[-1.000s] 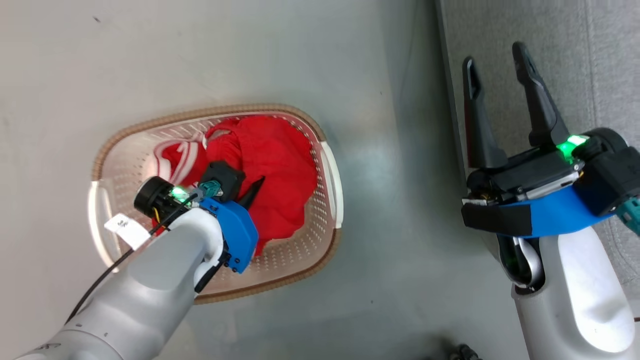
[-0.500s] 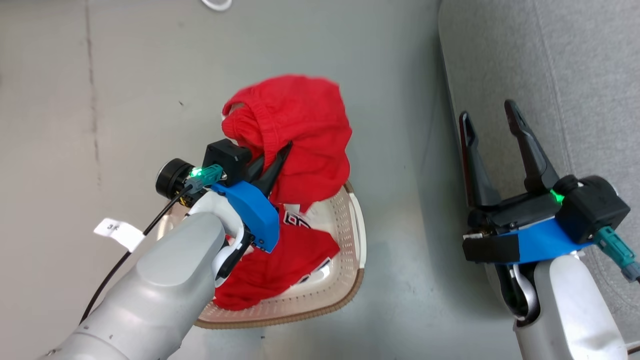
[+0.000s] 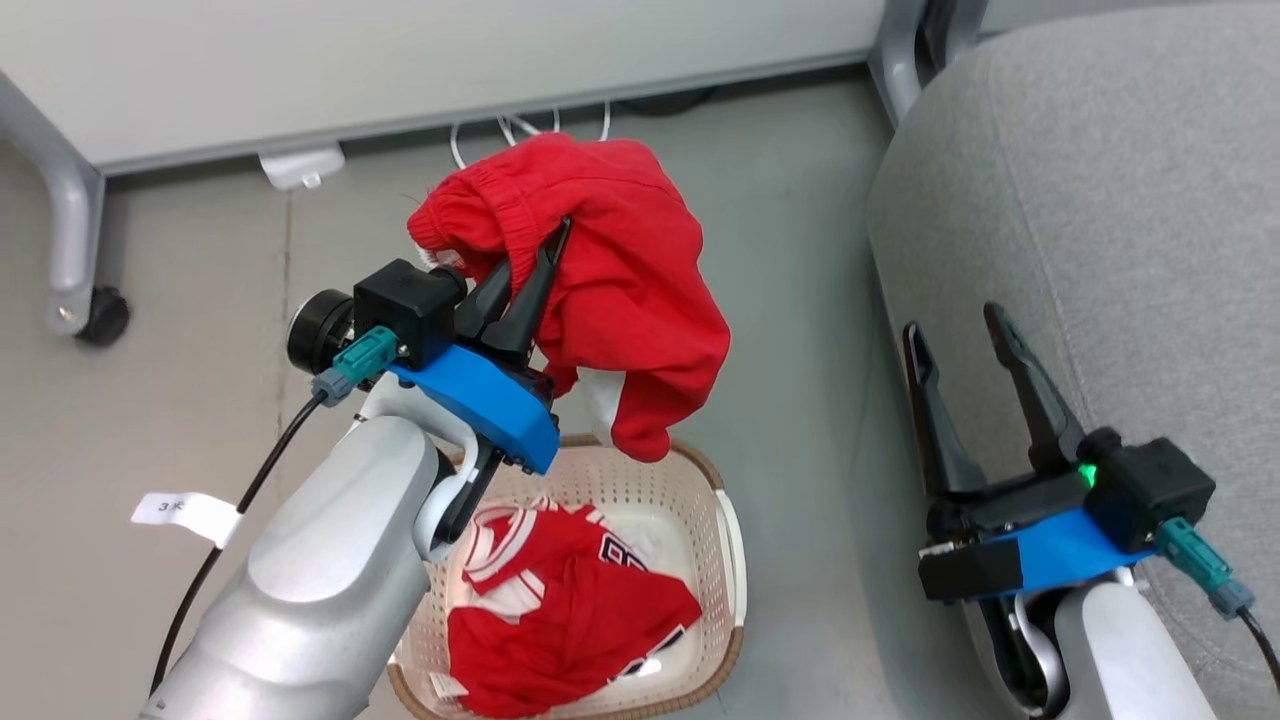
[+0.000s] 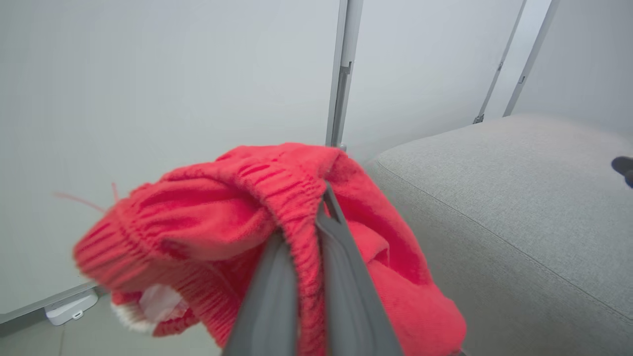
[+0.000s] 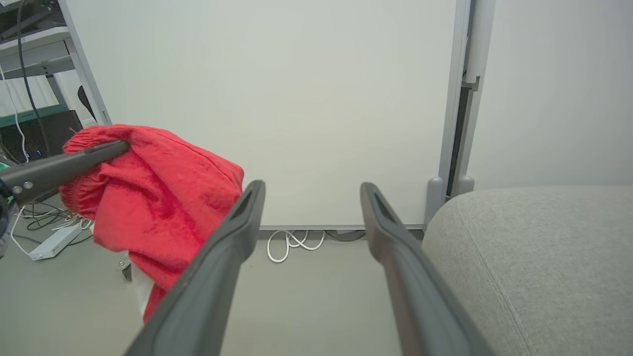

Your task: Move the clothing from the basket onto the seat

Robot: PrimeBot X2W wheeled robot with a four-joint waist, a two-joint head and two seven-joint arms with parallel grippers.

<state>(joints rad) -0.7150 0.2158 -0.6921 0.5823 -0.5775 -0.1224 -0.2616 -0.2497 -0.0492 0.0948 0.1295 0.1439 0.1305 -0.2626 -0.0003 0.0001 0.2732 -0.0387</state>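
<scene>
The red shorts (image 3: 620, 300) hang in the air above the basket (image 3: 737, 560), their elastic waistband pinched between the closed fingers of my left gripper (image 3: 540, 262). A red jersey (image 3: 570, 610) with white stripes lies in the basket. The grey seat (image 3: 1100, 200) is to the right, across a strip of floor (image 3: 800, 300). A pale partition panel (image 3: 400, 60) and white cables (image 3: 520, 125) lie beyond. My left arm reaches up and forward. My right gripper (image 3: 952, 322) hovers beside the seat's edge, spread wide, holding nothing.
</scene>
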